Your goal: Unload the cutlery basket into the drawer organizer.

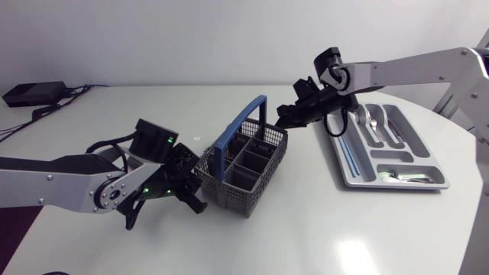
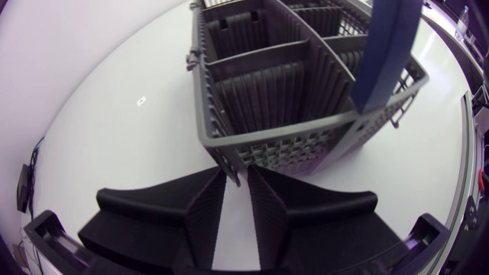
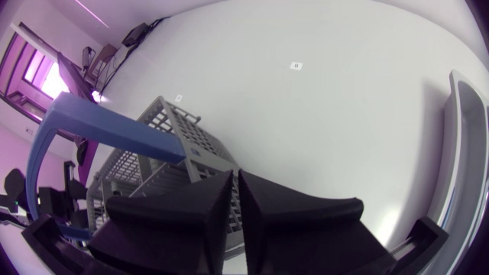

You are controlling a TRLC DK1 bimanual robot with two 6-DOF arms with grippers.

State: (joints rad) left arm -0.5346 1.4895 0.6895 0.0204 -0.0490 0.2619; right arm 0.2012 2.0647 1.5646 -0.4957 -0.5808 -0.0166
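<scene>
Cutlery basket (image 1: 248,182) centre, blue handle (image 1: 243,121) running lower-left to upper-right, left fingers (image 2: 200,210) slightly open at its corner, right fingers (image 3: 191,218) closed, empty, drawer organizer (image 1: 345,164) right.

Plenty of bare table (image 1: 321,237) across the lower right and upper left of the frame, but the centre's crowded: the basket (image 1: 248,172) has its blue handle (image 1: 237,131) arching over the compartments, the left gripper (image 1: 187,187) at its lower-left corner, the right gripper (image 1: 294,114) by its upper-right corner, and the organizer (image 1: 348,164) at right.
</scene>
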